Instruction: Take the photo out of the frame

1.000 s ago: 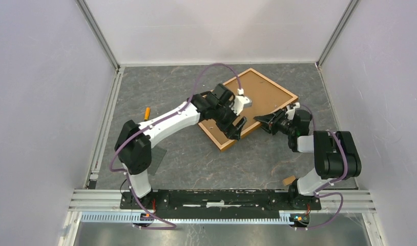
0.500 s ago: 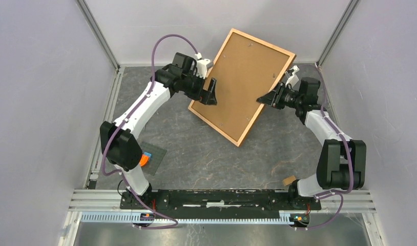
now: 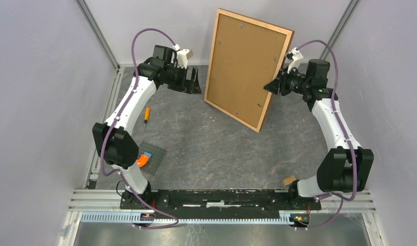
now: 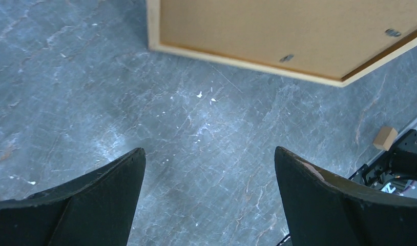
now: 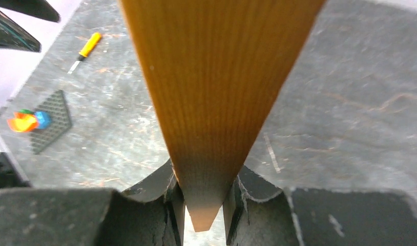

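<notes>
Top external view, right gripper (image 3: 271,86) pinching flat rectangular wood-grained frame (image 3: 246,66) at edge, left gripper (image 3: 192,82) spread wide

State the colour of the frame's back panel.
Back panel: plain brown, clearest from the top external view.

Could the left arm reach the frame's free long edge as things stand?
Probably yes: the left claw hangs open beside the frame, with nothing between them, while the right claw grips the opposite edge, holding it up.

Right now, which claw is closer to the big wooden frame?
The right. The right gripper is clamped on one edge of the frame, holding it up; the left gripper hangs open beside the opposite edge, not touching.
</notes>
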`<move>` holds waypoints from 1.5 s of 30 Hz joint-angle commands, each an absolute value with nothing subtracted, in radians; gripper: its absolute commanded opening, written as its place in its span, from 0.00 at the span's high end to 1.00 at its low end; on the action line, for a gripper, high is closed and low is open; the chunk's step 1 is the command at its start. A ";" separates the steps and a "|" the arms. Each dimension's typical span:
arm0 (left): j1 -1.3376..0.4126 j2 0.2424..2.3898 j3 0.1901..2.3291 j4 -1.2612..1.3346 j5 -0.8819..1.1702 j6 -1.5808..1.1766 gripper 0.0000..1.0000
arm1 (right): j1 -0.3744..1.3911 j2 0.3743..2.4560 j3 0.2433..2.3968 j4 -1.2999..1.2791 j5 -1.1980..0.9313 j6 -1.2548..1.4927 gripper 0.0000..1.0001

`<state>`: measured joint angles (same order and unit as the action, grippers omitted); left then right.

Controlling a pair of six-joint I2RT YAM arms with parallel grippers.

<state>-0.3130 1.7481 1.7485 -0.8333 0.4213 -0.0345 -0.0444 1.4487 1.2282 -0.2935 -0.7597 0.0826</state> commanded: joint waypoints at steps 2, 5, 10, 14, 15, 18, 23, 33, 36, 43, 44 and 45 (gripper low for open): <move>-0.276 1.711 1.834 -0.870 0.438 -0.047 0.00 | -0.029 1.374 1.338 -0.295 -0.570 -0.246 1.00; -0.255 1.721 1.884 -0.933 0.446 -0.019 0.00 | 0.009 1.338 1.348 -0.310 -0.514 -0.349 1.00; -0.227 1.703 1.923 -1.027 0.501 0.035 0.00 | 0.140 1.255 1.313 -0.344 -0.369 -0.513 1.00; -0.144 1.669 1.936 -1.061 0.676 -0.037 0.00 | 0.259 1.184 1.232 -0.330 -0.195 -0.589 1.00; -0.111 1.658 1.935 -1.052 0.737 -0.068 0.00 | 0.295 1.177 1.218 -0.333 -0.156 -0.603 1.00; -0.043 1.615 1.943 -1.038 0.801 -0.097 0.00 | 0.392 1.160 1.183 -0.330 -0.019 -0.632 1.00; 0.081 1.537 1.941 -1.018 0.797 -0.155 0.00 | 0.590 1.113 1.046 -0.276 0.190 -0.699 1.00; 0.086 1.423 1.867 -0.883 1.079 -0.396 0.00 | 0.858 1.141 0.821 -0.234 0.363 -0.725 1.00; 0.084 1.384 1.747 -0.591 1.179 -0.673 0.00 | 0.898 1.160 0.746 -0.209 0.378 -0.738 1.00; 0.083 1.366 1.531 0.102 1.286 -1.323 0.00 | 0.996 1.235 0.565 -0.099 0.438 -0.739 1.00; 0.083 1.376 1.530 0.122 1.292 -1.357 0.00 | 1.005 1.252 0.550 -0.079 0.447 -0.730 1.00; 0.082 1.380 1.527 0.150 1.292 -1.390 0.00 | 1.009 1.268 0.534 -0.057 0.449 -0.726 1.00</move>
